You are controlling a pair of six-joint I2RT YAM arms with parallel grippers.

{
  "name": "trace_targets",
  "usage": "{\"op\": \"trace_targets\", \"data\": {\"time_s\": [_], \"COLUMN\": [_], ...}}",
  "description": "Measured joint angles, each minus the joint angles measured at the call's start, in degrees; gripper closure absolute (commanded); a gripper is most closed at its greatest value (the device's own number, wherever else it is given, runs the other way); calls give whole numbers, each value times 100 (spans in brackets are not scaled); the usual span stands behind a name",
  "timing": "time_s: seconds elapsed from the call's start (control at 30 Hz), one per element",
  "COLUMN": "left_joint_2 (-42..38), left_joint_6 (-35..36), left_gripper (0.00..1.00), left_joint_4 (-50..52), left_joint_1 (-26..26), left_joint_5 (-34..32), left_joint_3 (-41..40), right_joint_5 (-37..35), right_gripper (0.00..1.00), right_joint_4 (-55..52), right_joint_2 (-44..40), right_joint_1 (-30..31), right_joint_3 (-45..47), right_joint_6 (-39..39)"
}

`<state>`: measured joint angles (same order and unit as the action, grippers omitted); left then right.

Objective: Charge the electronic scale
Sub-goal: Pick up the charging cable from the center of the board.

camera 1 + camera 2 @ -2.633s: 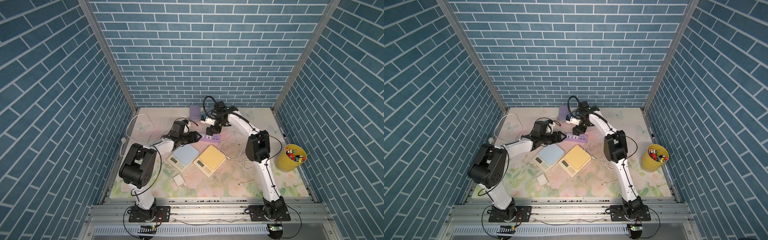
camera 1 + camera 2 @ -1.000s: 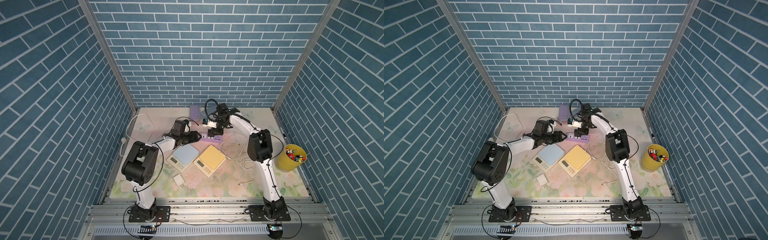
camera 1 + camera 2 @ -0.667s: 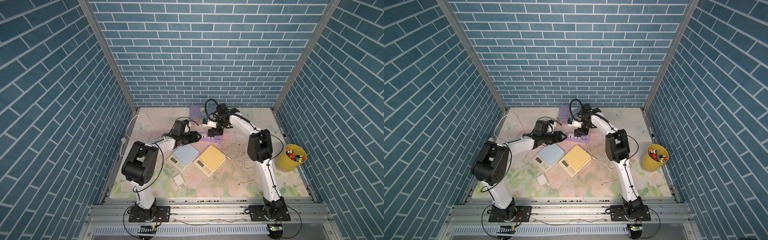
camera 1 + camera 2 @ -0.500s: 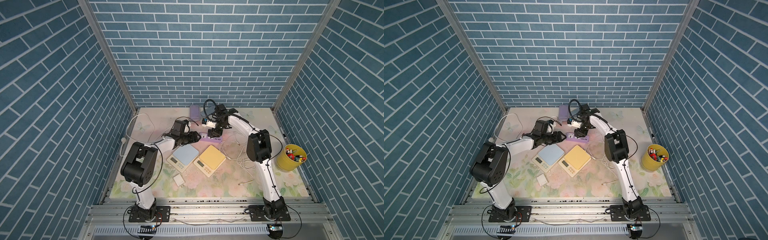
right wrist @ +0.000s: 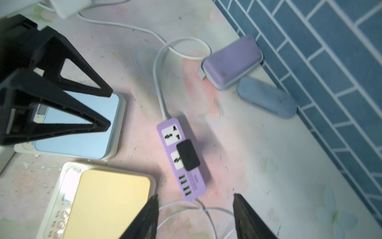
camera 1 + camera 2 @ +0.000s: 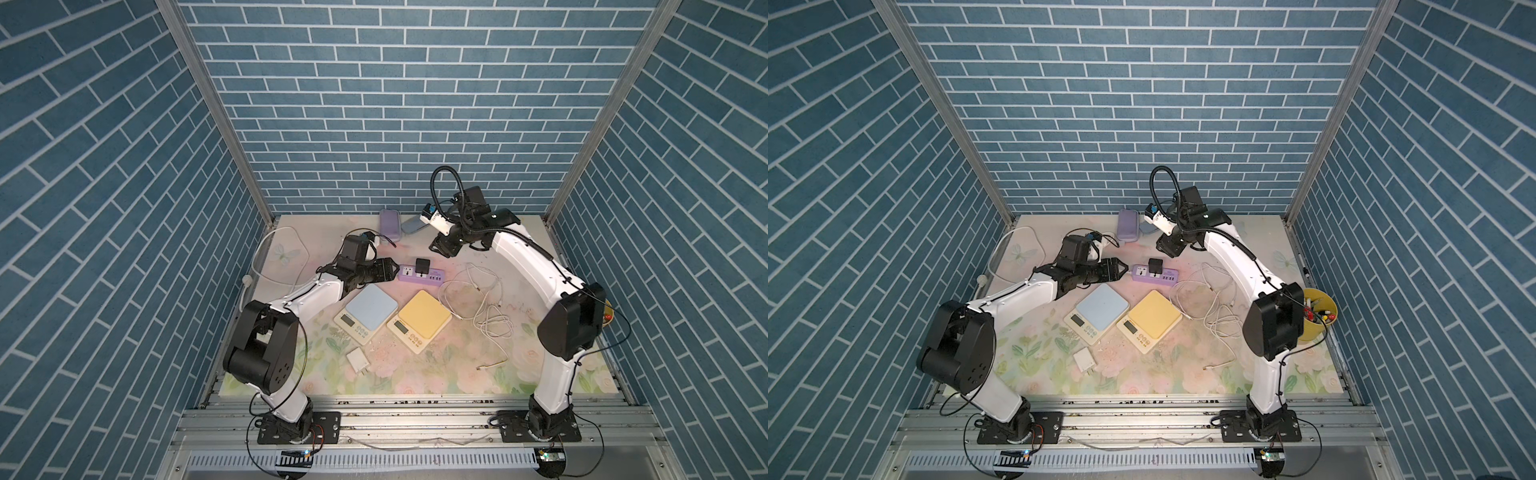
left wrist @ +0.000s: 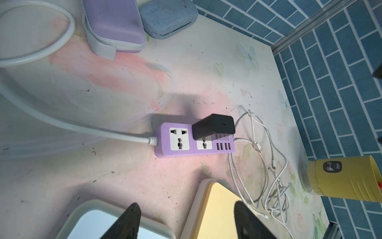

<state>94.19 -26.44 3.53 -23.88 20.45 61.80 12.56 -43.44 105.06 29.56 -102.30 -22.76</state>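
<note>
- The purple power strip point(image 6: 432, 277) lies flat toward the back of the tabletop point(image 6: 415, 376). A black charger point(image 6: 422, 264) stands plugged into the socket next to its USB row.
- The blue electronic scale point(image 6: 371, 306) and the yellow electronic scale point(image 6: 424, 313) sit side by side just on the near side of the strip. Both are apart from it, with their displays facing away from it.
- The left hand point(image 6: 386, 270) hangs short of the strip's cord end, over the corner of the blue scale nearest the strip. Its fingers are spread wide and hold nothing. Whether they touch the scale below cannot be told.
- The right hand point(image 5: 195, 198) is raised over the tabletop on the far side of the strip, pointing down toward the strip's USB end. Its fingers stand moderately apart with nothing between them.
- Both scales lie across the strip from the right hand, and the yellow one is the nearer of the two.
- A white cable point(image 7: 275, 192) lies in loose loops beyond the strip's USB end.
  - One strand runs up to that end; whether it is plugged in cannot be told.
  - Another strand ends just beside the yellow scale's corner.
- A purple case point(image 6: 390, 224) and a grey-blue pouch point(image 6: 411, 226) lie behind the strip against the back wall.
- A white adapter point(image 6: 358, 358) lies on the near side of the strip, past the blue scale.
- A yellow cup point(image 6: 1316, 328) stands well beyond the cable loops.
</note>
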Motion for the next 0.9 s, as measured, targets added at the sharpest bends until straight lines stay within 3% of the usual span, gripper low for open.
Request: {"op": "trace_targets", "data": {"time_s": [0.23, 0.4, 0.9], "left_joint_2": [278, 774, 667], "left_joint_6": [254, 332, 332], "left_gripper": [27, 28, 28], "left_joint_4": [330, 435, 533], "left_joint_1": [-706, -1071, -1252], "left_joint_5": [-321, -374, -584], "left_joint_3": [155, 608, 380], "right_joint_5": [-245, 9, 188], "right_gripper": [62, 67, 70], "right_joint_4": [433, 608, 706], "right_joint_2": [-1016, -1335, -660], "right_joint_1": [-22, -37, -37], "right_joint_3": [2802, 4046, 3797], "right_joint_6": [1797, 2564, 2275]}}
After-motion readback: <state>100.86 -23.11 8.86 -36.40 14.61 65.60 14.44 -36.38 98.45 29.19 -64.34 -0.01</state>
